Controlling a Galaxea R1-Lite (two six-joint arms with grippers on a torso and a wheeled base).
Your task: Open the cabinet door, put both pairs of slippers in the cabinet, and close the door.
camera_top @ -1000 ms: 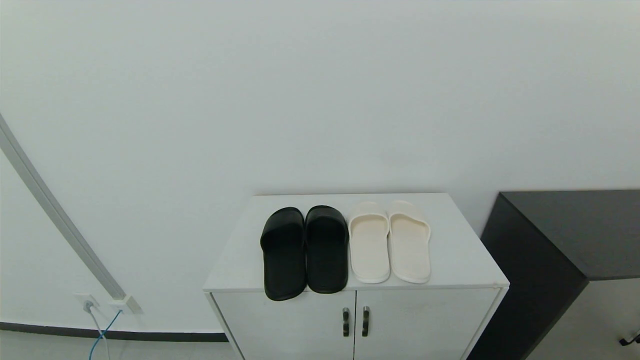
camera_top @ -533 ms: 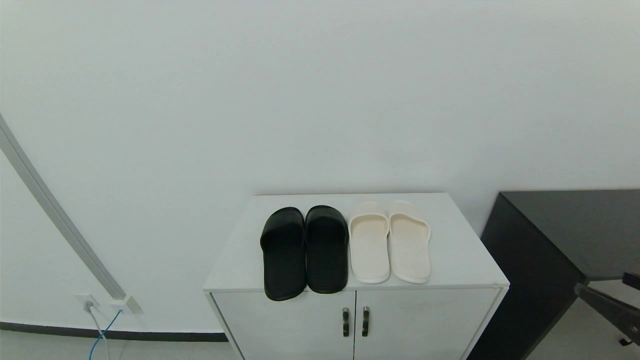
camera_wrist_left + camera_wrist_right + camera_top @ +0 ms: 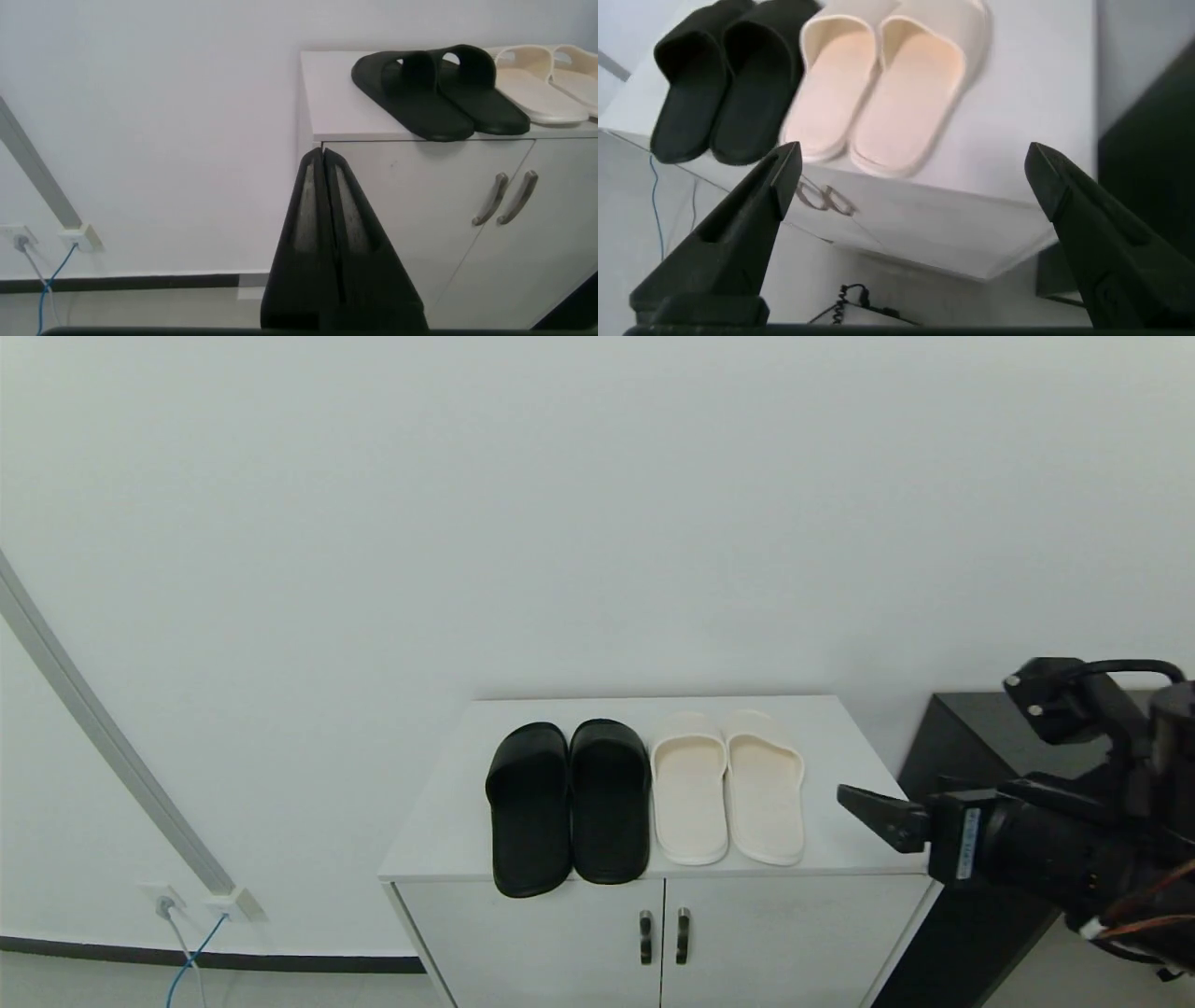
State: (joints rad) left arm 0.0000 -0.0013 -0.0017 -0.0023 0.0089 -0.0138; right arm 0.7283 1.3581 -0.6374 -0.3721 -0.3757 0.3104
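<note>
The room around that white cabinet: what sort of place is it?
Likely a plain indoor room set up like a home entryway: black slippers and cream slippers on a cabinet, bare wall, wall socket.

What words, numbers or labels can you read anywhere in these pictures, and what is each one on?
No text here can be read.
Small white label on the right arm: it carries print, but too small to read.
Black slippers, white slippers and cabinet: no print visible on any of them.
</note>
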